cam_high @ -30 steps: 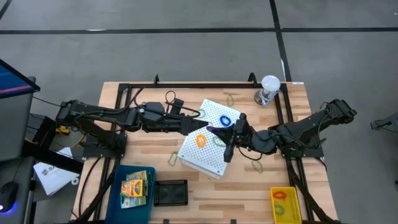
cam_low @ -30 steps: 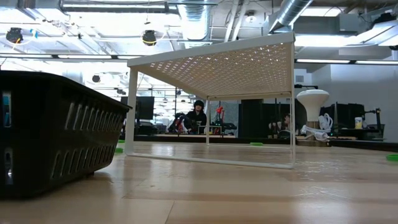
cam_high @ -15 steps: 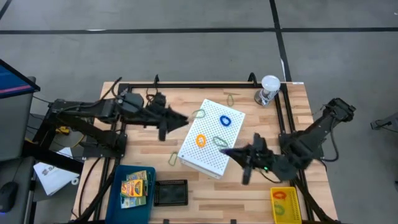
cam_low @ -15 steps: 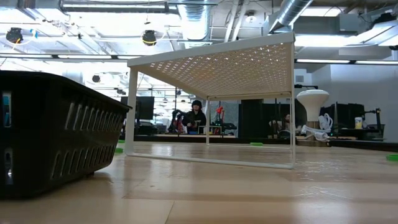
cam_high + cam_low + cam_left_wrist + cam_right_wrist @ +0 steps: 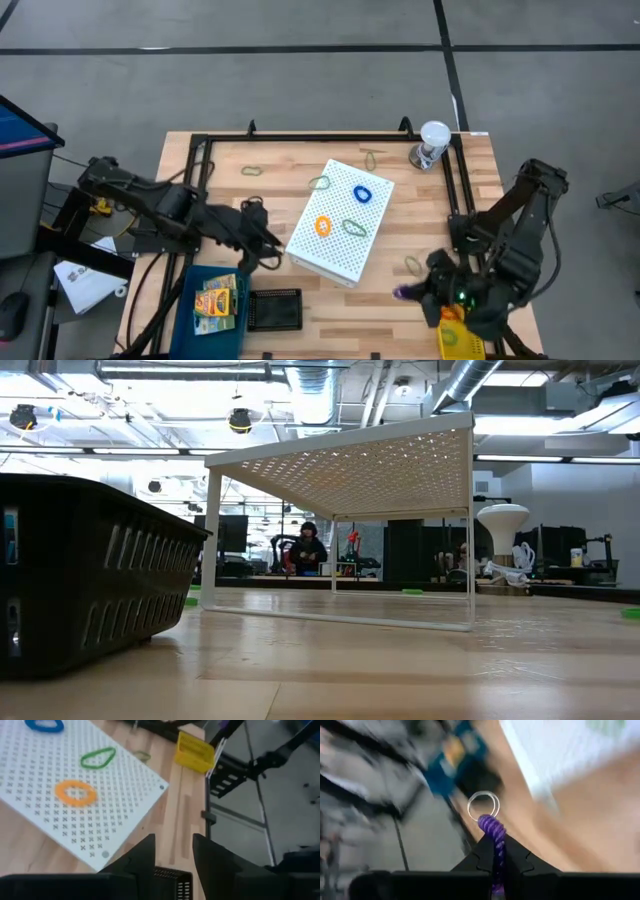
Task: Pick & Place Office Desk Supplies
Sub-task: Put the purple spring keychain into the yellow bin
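My right gripper [image 5: 410, 292] hangs over the table's near right part, just left of the yellow bin [image 5: 458, 330], shut on a purple coiled band [image 5: 492, 831] that carries a small metal ring [image 5: 483, 805]. My left gripper [image 5: 262, 250] is open and holds nothing; it hangs between the white perforated box [image 5: 340, 222] and the blue bin [image 5: 200, 300], where crayon boxes [image 5: 220, 298] lie. Blue [image 5: 362, 194], orange [image 5: 322, 226] and green [image 5: 353, 228] loops lie flat on the white box. Olive loops [image 5: 413, 264] lie on the wood. My right gripper pinches the purple coiled band [image 5: 493, 851] between its two shut fingers. The band's free end with the metal ring sticks out past the fingertips, and the band is lifted clear of the table.
A black basket [image 5: 274, 310] stands at the near edge beside the blue bin. A white mushroom-shaped lamp stands at the far right. More olive loops [image 5: 251, 171] lie near the far edge. People show in the room behind the table.
Both grippers have left the top of the white box. My right gripper has gone toward the table's near right corner, beside the yellow bin, taking the purple band along. My left gripper has gone toward the left and near edge, beside the blue bin.
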Robot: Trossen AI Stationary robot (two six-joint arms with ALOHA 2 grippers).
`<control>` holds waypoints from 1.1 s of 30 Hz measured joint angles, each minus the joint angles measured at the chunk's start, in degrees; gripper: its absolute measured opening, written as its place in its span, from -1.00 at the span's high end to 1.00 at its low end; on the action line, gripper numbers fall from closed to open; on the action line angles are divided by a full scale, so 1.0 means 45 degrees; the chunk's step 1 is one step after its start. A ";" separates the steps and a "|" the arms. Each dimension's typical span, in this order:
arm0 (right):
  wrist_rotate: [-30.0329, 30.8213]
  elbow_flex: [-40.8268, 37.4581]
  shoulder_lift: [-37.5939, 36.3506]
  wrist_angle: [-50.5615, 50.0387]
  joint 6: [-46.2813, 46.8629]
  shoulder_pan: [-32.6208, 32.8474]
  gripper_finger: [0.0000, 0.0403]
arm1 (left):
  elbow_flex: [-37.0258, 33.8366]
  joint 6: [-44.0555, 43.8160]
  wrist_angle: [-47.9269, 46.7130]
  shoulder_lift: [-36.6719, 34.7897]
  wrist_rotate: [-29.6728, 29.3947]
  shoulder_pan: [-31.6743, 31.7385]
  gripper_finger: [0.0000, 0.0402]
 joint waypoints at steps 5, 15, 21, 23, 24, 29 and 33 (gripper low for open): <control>-0.4464 0.0425 0.1138 -0.1801 0.2723 0.0647 0.96 | 0.0000 -0.0192 0.0034 0.0714 -0.0154 -0.0125 0.38; -0.8430 0.0457 0.2579 -0.1998 0.5976 0.2588 0.96 | 0.0003 0.0252 0.0754 0.1325 -0.0494 0.0036 0.35; -0.9767 0.0457 0.3636 -0.2621 0.5646 0.2580 0.96 | 0.0005 0.0292 0.1238 0.1308 -0.0897 0.0382 0.35; -1.0083 0.0457 0.3987 -0.2855 0.5599 0.2689 0.96 | 0.0005 0.0288 0.1326 0.1317 -0.0897 0.0409 0.35; -1.0260 0.0457 0.4119 -0.2921 0.5590 0.2769 0.96 | 0.0005 0.0284 0.1481 0.1317 -0.0897 0.0409 0.35; -1.0730 0.0457 0.4633 -0.3147 0.5792 0.3249 0.90 | 0.0005 0.0225 0.1837 0.1317 -0.0878 0.0408 0.35; -1.0817 0.0356 0.4659 -0.3260 0.5938 0.3467 0.91 | 0.0005 0.0129 0.1840 0.1317 -0.0910 0.0409 0.35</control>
